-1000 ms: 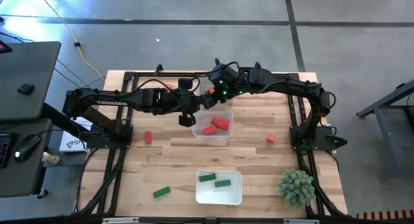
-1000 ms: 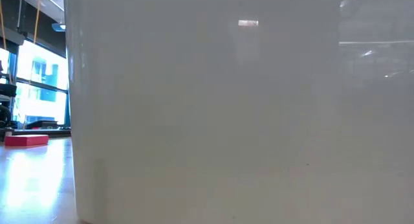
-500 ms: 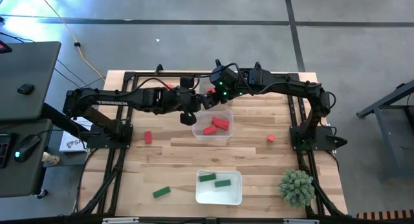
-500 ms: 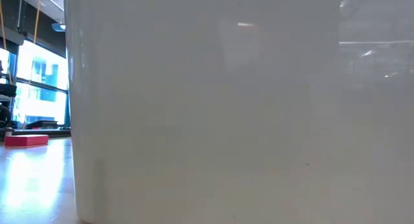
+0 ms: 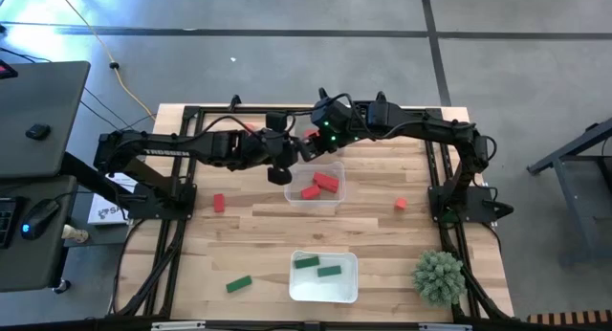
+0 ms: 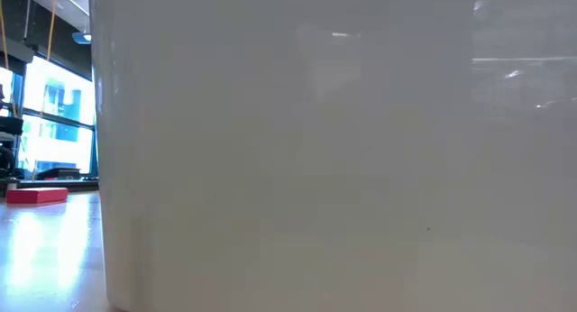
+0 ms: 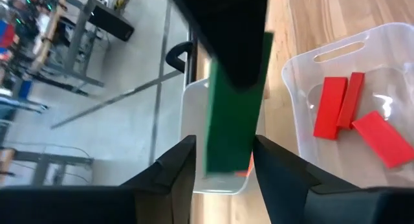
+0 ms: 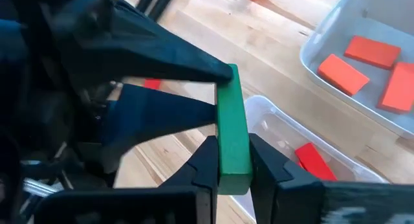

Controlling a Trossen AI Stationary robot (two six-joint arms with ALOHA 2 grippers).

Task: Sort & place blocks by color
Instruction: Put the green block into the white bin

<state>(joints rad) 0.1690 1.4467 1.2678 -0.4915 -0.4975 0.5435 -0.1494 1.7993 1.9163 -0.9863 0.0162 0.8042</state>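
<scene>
A green bar (image 8: 233,120) hangs in the air over the far middle of the table, between my two grippers. My right gripper (image 8: 233,158) is shut on one end of it. My left gripper (image 7: 223,153) is open, its fingers (image 7: 174,169) standing on either side of the bar's other end (image 7: 229,153). In the high view both grippers (image 5: 302,146) meet above the far rim of a clear tray (image 5: 337,203) with red blocks, and they hide the bar. Two green blocks lie in a white tray (image 5: 346,291). A green block (image 5: 238,284) lies flat on the table. My right gripper pinches the green bar's two long sides (image 8: 233,143) between its two fingers, at the end nearest the wrist. The fingers slant downward and the bar runs on past their tips. The bar is lifted clear above the trays. My left gripper's fingers flank the bar's other end; whether one touches it I cannot tell.
Loose on the wood lie a red block (image 5: 219,203), an orange block (image 5: 401,205) and an orange-red one (image 5: 247,127). Another tray (image 8: 323,30) holds orange blocks. A spiky green plant ball (image 5: 439,276) sits near right. A white tray wall (image 6: 315,168) blocks the low view.
</scene>
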